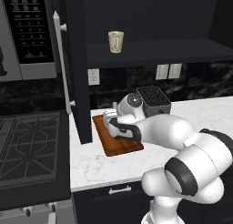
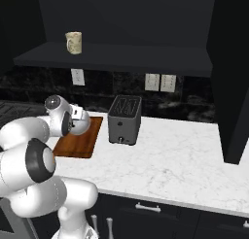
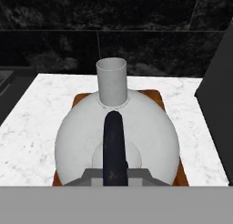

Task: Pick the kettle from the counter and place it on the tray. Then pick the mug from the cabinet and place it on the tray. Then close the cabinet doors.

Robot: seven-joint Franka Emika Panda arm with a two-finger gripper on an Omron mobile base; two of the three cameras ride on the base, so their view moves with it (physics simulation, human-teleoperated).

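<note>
Fingers closed on the black arched handle of the kettle, seen from the hand camera; the grip sits at the near end of the handle, over the dome's crown. Kettle positioned over the tray, its short cylindrical spout pointing toward the dark backsplash. Whether the kettle's base touches the board cannot be told. Tray corners show past the dome on both sides in the hand view, so the kettle lies within the tray's outline. Tray rests on the desk, its left long edge just beside the open left cabinet door, leaving little room on that side. Toaster stands near the tray's right edge, apart from it; beyond the toaster the desk runs bare to the right cabinet door. Mug stands upright on the cabinet shelf, toward its left end, well above the tray, with open shelf to its right. Stovetop adjoins the desk's left edge, below the microwave.
</note>
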